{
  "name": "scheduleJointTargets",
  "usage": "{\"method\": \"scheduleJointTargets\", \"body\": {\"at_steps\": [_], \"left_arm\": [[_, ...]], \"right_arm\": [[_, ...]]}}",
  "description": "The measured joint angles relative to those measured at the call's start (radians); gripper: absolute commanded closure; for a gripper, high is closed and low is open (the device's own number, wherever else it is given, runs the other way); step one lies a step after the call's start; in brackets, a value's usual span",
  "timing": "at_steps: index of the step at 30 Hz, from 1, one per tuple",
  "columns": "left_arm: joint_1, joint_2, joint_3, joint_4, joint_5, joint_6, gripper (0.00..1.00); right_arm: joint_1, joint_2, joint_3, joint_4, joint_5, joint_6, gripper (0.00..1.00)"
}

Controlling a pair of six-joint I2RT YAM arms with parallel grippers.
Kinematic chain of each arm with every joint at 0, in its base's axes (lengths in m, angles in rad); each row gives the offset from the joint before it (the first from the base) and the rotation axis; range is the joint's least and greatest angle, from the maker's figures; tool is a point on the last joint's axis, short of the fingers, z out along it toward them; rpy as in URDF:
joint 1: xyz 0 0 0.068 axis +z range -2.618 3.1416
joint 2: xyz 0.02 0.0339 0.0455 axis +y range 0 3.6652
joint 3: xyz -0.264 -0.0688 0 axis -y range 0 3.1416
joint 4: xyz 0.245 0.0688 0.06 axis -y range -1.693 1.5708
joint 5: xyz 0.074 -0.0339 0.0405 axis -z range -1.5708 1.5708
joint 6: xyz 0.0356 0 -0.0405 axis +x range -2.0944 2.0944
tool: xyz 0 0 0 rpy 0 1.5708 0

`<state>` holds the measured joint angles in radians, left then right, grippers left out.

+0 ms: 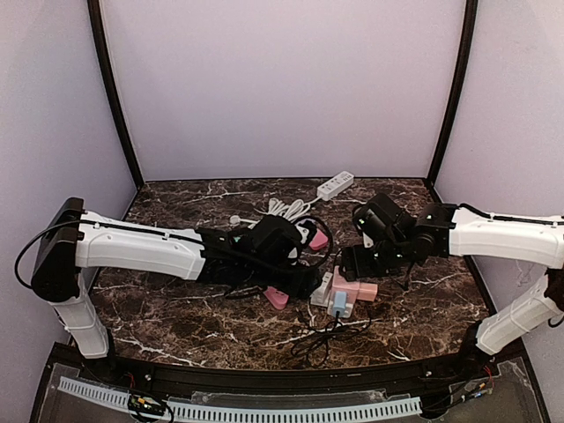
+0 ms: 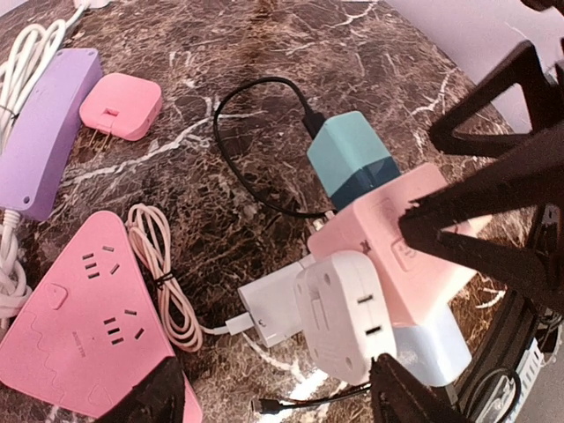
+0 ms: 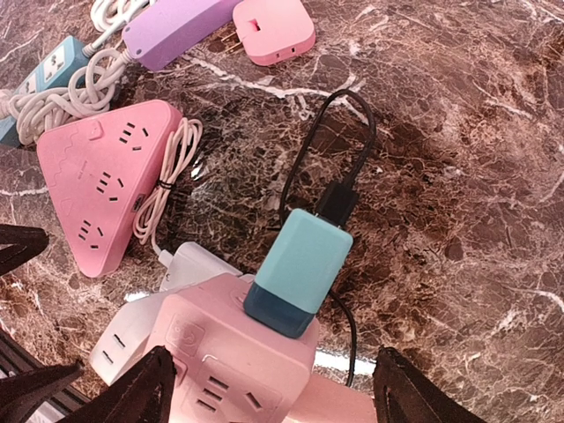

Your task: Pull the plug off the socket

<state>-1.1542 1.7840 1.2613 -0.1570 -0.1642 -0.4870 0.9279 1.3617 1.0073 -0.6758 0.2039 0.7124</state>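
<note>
A pink cube socket [image 1: 356, 287] lies near the table's front middle. A teal plug [image 3: 304, 264] with a black cable is pushed into its near face. A white charger [image 2: 271, 306] with a pale cable is plugged into its left side. A white flat adapter [image 2: 342, 314] sits on its near-left face. My left gripper [image 2: 278, 397] stands open, its fingers above the white charger and adapter, touching neither. My right gripper [image 3: 273, 392] is open, straddling the pink cube [image 3: 233, 352] from above. The right fingers [image 2: 502, 203] show black over the cube in the left wrist view.
A pink triangular power strip [image 3: 106, 181] with a coiled pale cable lies left of the cube. A purple strip [image 3: 176, 26], a pink square plug [image 3: 273, 31] and white cords sit behind it. A white power strip [image 1: 335, 185] lies at the back. A loose black cable [image 1: 322, 339] trails toward the front edge.
</note>
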Motion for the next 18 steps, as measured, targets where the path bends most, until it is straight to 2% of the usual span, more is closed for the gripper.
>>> {"method": "scheduleJointTargets", "body": {"at_steps": [9, 18], "left_arm": [[0.001, -0.034, -0.022, 0.103, 0.144, 0.071, 0.21], [0.001, 0.050, 0.052, 0.089, 0.190, 0.094, 0.31]], "right_arm": [[0.000, -0.006, 0.000, 0.000, 0.000, 0.003, 0.23], [0.000, -0.010, 0.000, -0.002, 0.003, 0.004, 0.23]]}}
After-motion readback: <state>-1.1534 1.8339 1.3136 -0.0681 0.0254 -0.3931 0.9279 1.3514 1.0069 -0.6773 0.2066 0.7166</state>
